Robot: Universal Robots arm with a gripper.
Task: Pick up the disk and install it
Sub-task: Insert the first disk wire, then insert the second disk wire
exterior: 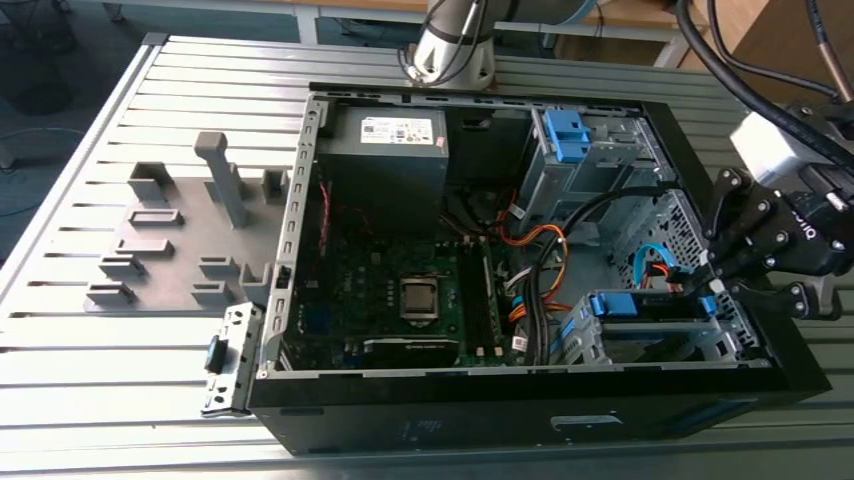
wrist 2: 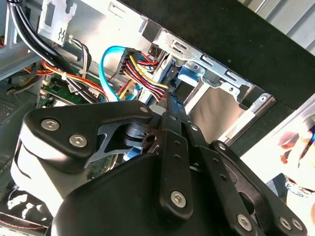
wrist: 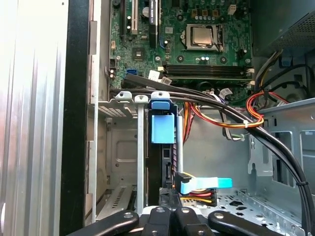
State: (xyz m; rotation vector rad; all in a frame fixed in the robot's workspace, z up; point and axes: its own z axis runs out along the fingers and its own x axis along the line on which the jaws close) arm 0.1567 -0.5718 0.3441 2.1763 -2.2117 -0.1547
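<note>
The disk (exterior: 645, 305) sits on edge in the drive cage (exterior: 667, 340) at the case's front corner, on the exterior view's right, with its bright blue carrier showing. In the first wrist view the disk (wrist: 162, 129) stands in a cage slot, blue tab outward and dark body below. My gripper (exterior: 710, 288) hangs just beside the cage, over the case's edge. In both wrist views the fingers are pressed together with nothing between them. Its tip (wrist 2: 167, 97) reaches to the disk's cable end, and the gripper (wrist: 170, 210) lines up with the disk's edge.
The open black computer case (exterior: 534, 420) lies on a slatted metal table. Inside are the motherboard (exterior: 400, 290), the power supply (exterior: 387, 150), a second cage with a blue latch piece (exterior: 566, 135), and bundled cables (wrist: 256, 125) near the disk. A grey fixture plate (exterior: 174, 230) lies at the exterior view's left.
</note>
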